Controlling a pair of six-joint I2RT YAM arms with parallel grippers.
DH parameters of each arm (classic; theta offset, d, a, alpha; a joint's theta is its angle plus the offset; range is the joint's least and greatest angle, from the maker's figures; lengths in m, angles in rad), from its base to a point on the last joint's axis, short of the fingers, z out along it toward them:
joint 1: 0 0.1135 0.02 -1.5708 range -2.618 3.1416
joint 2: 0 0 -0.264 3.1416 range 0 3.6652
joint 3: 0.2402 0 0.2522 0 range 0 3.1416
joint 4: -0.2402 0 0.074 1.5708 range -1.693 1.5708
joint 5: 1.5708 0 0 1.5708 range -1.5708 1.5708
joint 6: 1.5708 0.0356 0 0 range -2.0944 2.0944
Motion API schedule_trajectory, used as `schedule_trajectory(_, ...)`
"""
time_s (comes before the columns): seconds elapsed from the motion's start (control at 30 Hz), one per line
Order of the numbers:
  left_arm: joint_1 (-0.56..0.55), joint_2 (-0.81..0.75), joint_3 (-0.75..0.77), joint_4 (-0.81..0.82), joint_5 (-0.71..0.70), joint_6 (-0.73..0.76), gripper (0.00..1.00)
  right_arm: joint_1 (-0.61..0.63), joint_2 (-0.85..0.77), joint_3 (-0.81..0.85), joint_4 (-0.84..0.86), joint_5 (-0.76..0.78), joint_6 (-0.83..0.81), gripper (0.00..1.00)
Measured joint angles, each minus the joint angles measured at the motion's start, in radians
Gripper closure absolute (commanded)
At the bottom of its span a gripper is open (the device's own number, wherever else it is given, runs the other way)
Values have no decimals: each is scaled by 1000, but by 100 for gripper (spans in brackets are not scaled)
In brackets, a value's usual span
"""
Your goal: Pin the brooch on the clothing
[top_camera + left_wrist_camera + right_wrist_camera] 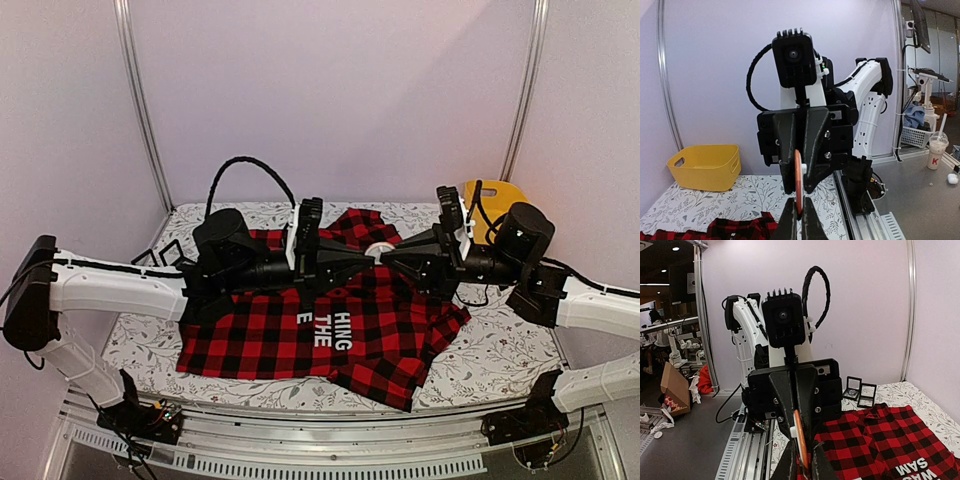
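Left gripper point(362, 257) points toward the right arm with its fingers pressed together on the rim of the brooch point(380, 250), a small round disc held on edge in the air; seen from this wrist, the disc rises as a thin orange line out of the closed fingertips. Right gripper point(398, 255) faces it tip to tip from the opposite side, so the brooch sits between the two. Its fingers stand almost together on either side of the disc's edge, but I cannot tell whether they actually press on it. Directly beneath both grippers lies the red-and-black checked flannel shirt point(270, 340), spread flat on the leaf-patterned table point(500, 350) and reaching from under the left forearm across to under the right one, with the brooch well above the cloth and not touching it. White block letters point(330, 328) on the shirt lie just nearer the arm bases than the meeting fingertips. Behind the right gripper, at the far edge of the table, stands a yellow plastic basket point(495, 200). Two small black open frame boxes point(860, 391) sit on the table beyond the left gripper, off the shirt's edge.
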Motion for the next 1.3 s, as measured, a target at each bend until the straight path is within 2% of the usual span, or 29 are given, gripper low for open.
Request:
schedule_trajectory(0.2,0,-2,0,-13,-6,9,100,0,0,2,-19,12,-10,97)
schedule_trajectory(0.3,-2,-5,1,-23,-17,16,100,0,1,4,-23,18,-18,96)
schedule_trajectory(0.53,-12,-6,5,-39,-48,39,100,2,4,5,-47,39,-28,78)
schedule_trajectory(0.7,-26,-19,5,-57,-79,71,100,2,1,8,-107,35,-70,55)
schedule_trajectory(0.8,-28,-33,5,-74,-97,96,100,1,-29,14,-177,31,-120,49)
schedule_trajectory(0.97,-28,-47,6,-141,-130,147,100,1,-98,53,-286,59,-185,50)
schedule_trajectory(1.07,-28,-47,11,-192,-141,174,100,1,-113,85,-317,89,-212,59)
schedule_trajectory(1.13,-28,-47,13,-215,-149,185,100,1,-109,103,-329,102,-221,64)
schedule_trajectory(1.3,-28,-47,15,-245,-154,195,100,1,-55,135,-356,99,-242,65)
